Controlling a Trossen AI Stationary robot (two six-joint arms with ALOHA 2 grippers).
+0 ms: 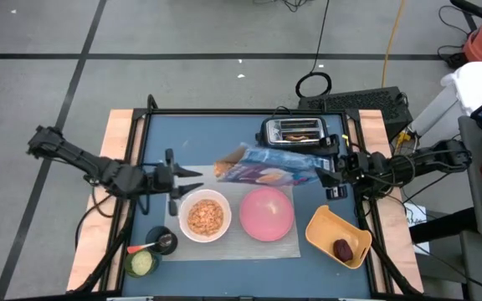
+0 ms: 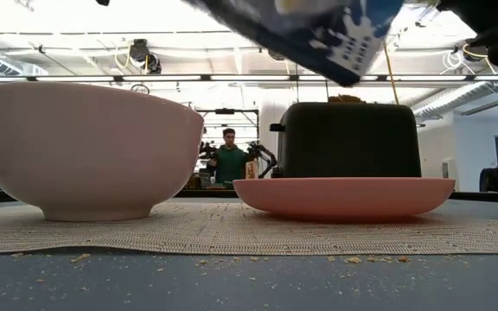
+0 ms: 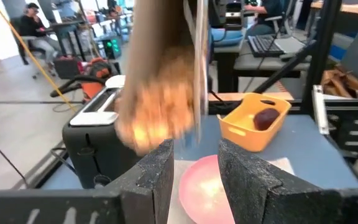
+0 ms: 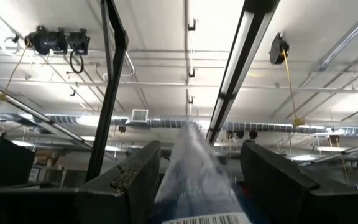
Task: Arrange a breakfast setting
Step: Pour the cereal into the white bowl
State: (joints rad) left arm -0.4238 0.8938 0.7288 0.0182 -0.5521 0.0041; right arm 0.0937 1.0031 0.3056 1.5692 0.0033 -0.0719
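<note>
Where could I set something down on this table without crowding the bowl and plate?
Bare tabletop lies behind the bowl, between the left table edge and the toaster. A smaller patch lies along the near edge, in front of the mat. The middle is crowded: the right gripper holds a blue bag above the plate, the left gripper beside it.

My two arms are dark, almost black, built from round segments with thick joints, and thin black cables run along them. My left gripper has two flat black fingers with a rough, speckled surface. The fingers of my right gripper look equally dark and a little scratched.
</note>
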